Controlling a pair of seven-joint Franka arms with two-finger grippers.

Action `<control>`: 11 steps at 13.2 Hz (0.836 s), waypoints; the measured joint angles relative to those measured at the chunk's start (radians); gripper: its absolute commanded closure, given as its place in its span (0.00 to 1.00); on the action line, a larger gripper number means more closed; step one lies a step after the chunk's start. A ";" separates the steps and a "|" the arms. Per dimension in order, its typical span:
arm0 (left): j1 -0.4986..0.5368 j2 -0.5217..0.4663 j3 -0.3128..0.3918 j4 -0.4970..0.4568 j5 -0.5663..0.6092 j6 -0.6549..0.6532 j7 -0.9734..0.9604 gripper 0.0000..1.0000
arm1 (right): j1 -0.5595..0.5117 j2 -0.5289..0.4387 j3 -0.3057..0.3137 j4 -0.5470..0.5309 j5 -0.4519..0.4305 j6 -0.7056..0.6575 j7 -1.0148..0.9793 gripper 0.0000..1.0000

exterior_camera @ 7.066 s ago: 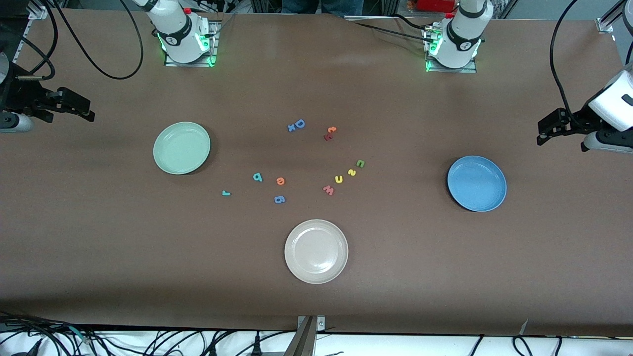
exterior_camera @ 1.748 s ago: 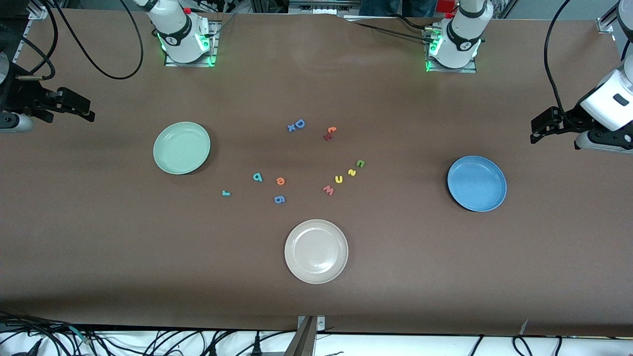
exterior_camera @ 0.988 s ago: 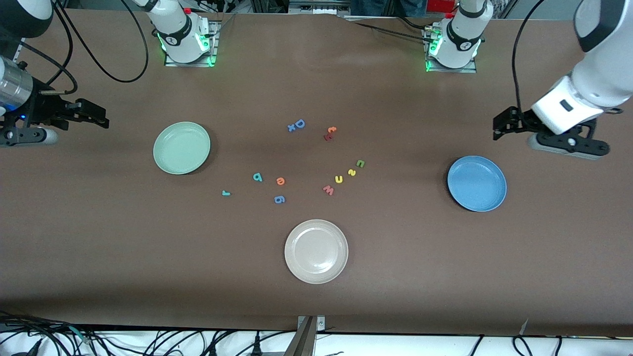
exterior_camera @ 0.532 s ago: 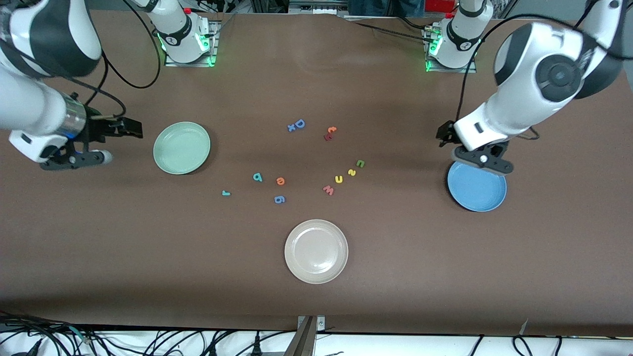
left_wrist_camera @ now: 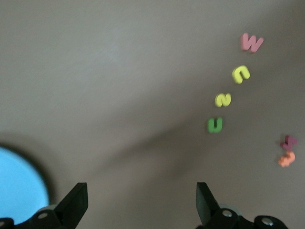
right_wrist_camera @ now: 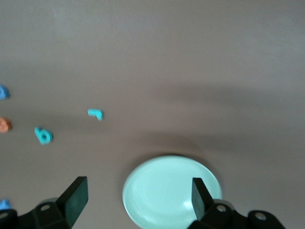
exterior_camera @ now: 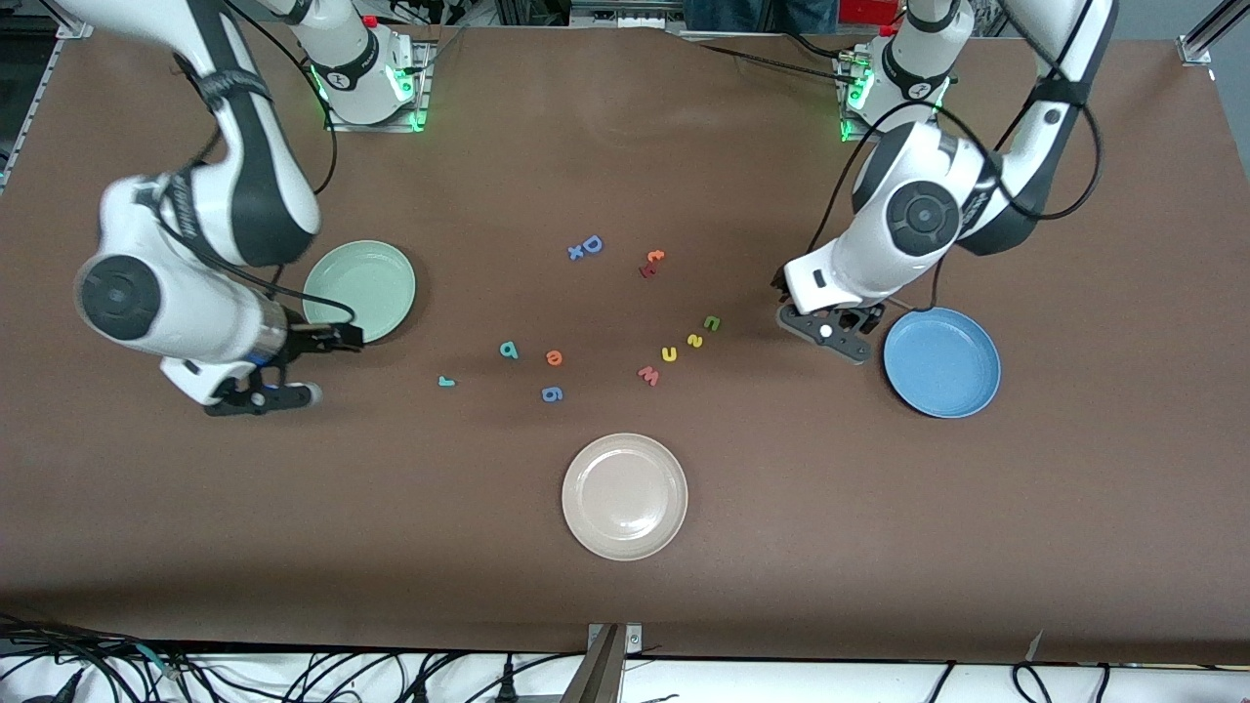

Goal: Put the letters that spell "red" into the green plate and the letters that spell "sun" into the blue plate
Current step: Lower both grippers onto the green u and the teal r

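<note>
The green plate [exterior_camera: 358,291] [right_wrist_camera: 171,191] and the blue plate [exterior_camera: 941,362] [left_wrist_camera: 19,186] hold nothing. Between them on the table lie the teal "r" [exterior_camera: 446,382] [right_wrist_camera: 96,114], teal "d" [exterior_camera: 509,350] [right_wrist_camera: 43,136], orange "e" [exterior_camera: 554,358] [right_wrist_camera: 4,125], yellow "u" [exterior_camera: 670,353] [left_wrist_camera: 241,74], yellow "s" [exterior_camera: 694,340] [left_wrist_camera: 223,99] and green "n" [exterior_camera: 712,323] [left_wrist_camera: 215,125]. My right gripper [exterior_camera: 337,339] [right_wrist_camera: 138,195] hangs open over the green plate's rim. My left gripper [exterior_camera: 781,286] [left_wrist_camera: 141,205] hangs open over bare table between the "n" and the blue plate.
A beige-white plate [exterior_camera: 624,496] sits nearer the front camera than the letters. A pink "w" [exterior_camera: 648,375] [left_wrist_camera: 251,42], a blue "g" [exterior_camera: 552,393], a blue "D" [exterior_camera: 586,247] and an orange-and-red pair [exterior_camera: 651,262] [left_wrist_camera: 287,151] lie among the letters.
Both arms have swung in from the table's ends toward the middle and come down beside their plates. No letter or plate has moved.
</note>
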 measured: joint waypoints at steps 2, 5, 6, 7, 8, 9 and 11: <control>-0.035 0.067 0.000 -0.004 0.000 0.101 0.000 0.07 | 0.041 0.064 0.000 -0.010 0.000 0.101 0.100 0.12; -0.087 0.128 -0.001 -0.070 0.000 0.274 0.000 0.07 | 0.079 0.110 0.000 -0.083 0.000 0.296 0.221 0.13; -0.100 0.136 -0.001 -0.105 0.000 0.338 -0.003 0.08 | 0.083 0.115 0.000 -0.120 0.000 0.355 0.240 0.16; -0.107 0.140 -0.001 -0.133 0.000 0.378 -0.006 0.11 | 0.086 0.116 0.000 -0.160 0.000 0.407 0.256 0.16; -0.113 0.141 -0.001 -0.149 0.000 0.396 -0.016 0.14 | 0.092 0.117 0.000 -0.201 0.000 0.461 0.274 0.16; -0.121 0.141 -0.001 -0.155 0.000 0.400 -0.045 0.15 | 0.104 0.117 0.000 -0.241 0.000 0.525 0.290 0.16; -0.149 0.142 -0.001 -0.155 0.000 0.402 -0.134 0.18 | 0.126 0.122 0.000 -0.292 0.000 0.618 0.329 0.23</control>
